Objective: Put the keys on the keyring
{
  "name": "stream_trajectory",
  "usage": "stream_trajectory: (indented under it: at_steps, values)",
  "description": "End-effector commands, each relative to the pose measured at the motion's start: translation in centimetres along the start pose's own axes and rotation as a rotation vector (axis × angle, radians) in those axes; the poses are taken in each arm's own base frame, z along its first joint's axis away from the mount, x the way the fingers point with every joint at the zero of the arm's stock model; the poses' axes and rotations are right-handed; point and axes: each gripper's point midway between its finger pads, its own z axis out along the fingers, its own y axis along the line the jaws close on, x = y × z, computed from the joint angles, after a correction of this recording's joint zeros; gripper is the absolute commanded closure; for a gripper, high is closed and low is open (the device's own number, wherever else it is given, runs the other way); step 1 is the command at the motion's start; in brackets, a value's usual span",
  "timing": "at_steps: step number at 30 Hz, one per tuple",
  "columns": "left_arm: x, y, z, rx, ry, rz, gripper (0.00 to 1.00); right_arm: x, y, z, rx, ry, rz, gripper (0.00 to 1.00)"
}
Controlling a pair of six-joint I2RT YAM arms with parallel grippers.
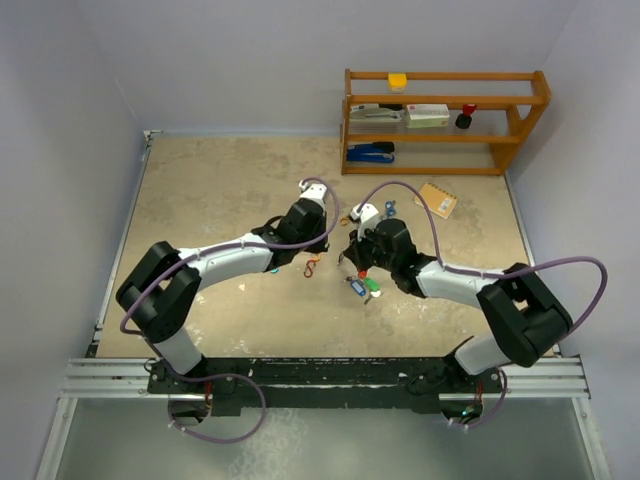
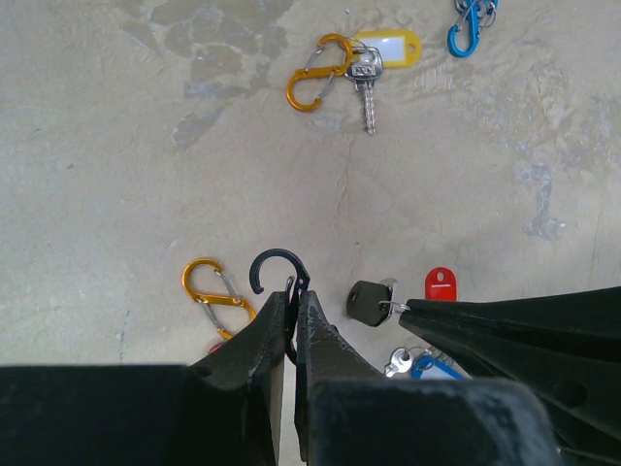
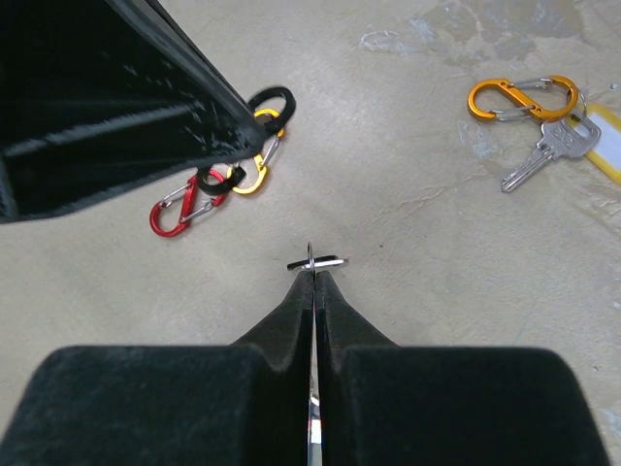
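**Left wrist view.** The left pincer [image 2: 294, 291] is pressed together on the lower curve of a black clip [image 2: 275, 267]. This matt, S-shaped hook is held upright with its open upper hook free, probably so that a ring can be slipped onto it. From the right, the right pincer [image 2: 412, 311] brings a black-headed key [image 2: 367, 303] in just beside the clip, gripped by its small wire loop. A red tag [image 2: 440, 283] and a blue tag [image 2: 434, 367] of other keys lie on the desk under that arm. Toward the far edge, an orange clip [image 2: 318, 83] in glossy metal already carries a silver key [image 2: 367, 97] with a yellow tag [image 2: 388, 46]. That suggests the clips serve as the keyrings.

**Right wrist view.** The right pincer's fingers are closed flat on a thin split ring [image 3: 316, 262], seen edge-on at their tips. The key shows edge-on just beyond the fingertips. A red clip [image 3: 179, 209] and a yellow clip [image 3: 250, 177] lie together under the left arm.

**Top view.** Both pincers meet over the middle of the mottled, stone-like desk [image 1: 200, 200]. The loose keys [image 1: 365, 287], with blue and green plastic tags, lie just toward the near edge. A wooden shelf [image 1: 445, 120] stands at the far right corner.
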Motion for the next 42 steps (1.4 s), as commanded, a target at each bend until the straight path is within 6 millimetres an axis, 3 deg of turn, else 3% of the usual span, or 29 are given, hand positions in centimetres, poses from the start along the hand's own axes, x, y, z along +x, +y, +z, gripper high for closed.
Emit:
stream_trajectory:
  at_steps: [1, 11, 42]
  values:
    - [-1.9, -2.5, 0.2, 0.066, -0.047, -0.009, 1.00, -3.0, 1.1, -0.8, -0.036, -0.108, -0.046, 1.00]
    - [-1.9, -3.4, 0.4, 0.087, -0.045, -0.003, 1.00, -4.0, 1.8, -1.1, -0.056, -0.134, -0.072, 1.00]
    - [-1.3, -4.8, 0.6, 0.134, -0.026, 0.019, 1.00, -4.1, 2.2, -0.8, -0.068, -0.132, -0.094, 1.00]
